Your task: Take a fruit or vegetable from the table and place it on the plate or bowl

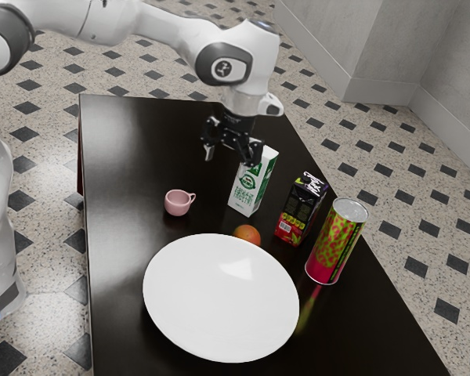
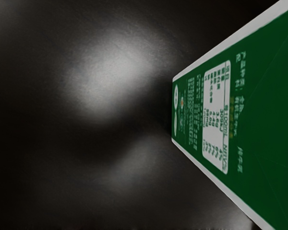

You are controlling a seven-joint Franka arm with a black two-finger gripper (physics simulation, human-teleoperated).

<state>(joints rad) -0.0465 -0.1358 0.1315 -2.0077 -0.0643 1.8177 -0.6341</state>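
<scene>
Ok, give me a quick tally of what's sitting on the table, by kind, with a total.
Plates: 1, the white plate
Cups: 1, the pink cup
Cartons: 2, the green and white carton and the dark carton
Cans: 1, the red and green can
Fruit: 1, the orange fruit
Total: 6

The plate is white, the fruit orange, the cup pink, the carton green (white print).
</scene>
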